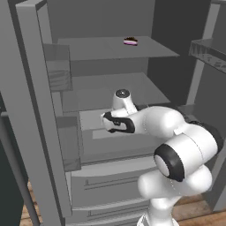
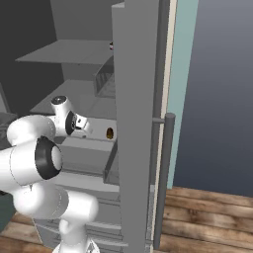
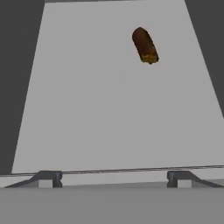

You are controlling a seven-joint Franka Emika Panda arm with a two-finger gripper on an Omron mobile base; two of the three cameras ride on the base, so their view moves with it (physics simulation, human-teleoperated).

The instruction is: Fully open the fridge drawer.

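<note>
Right now your gripper (image 3: 113,178) sits at the front edge of the fridge drawer (image 3: 87,109), looking down into it; the two fingertips (image 3: 48,177) are spread wide apart, one near each side of the hand view, with nothing between them that I can see gripped. You can't confirm from these views whether either tip touches the drawer's front wall. The drawer is the shallow grey box in the middle of the open fridge, below the flat shelves (image 1: 110,48) and above the pale drawer fronts (image 1: 110,183) with thin bar handles. In the left base view it sits partly pulled out, with the arm's wrist over its front. One brown, oblong food item (image 3: 145,45) lies on the pale drawer floor toward the back; you'll spot the same thing as a small brown spot (image 2: 109,132) in the right base view, just beside the fridge door edge (image 2: 136,123). A small dark-and-pink item (image 1: 130,41) rests on the top shelf, well apart from the hand.
</note>
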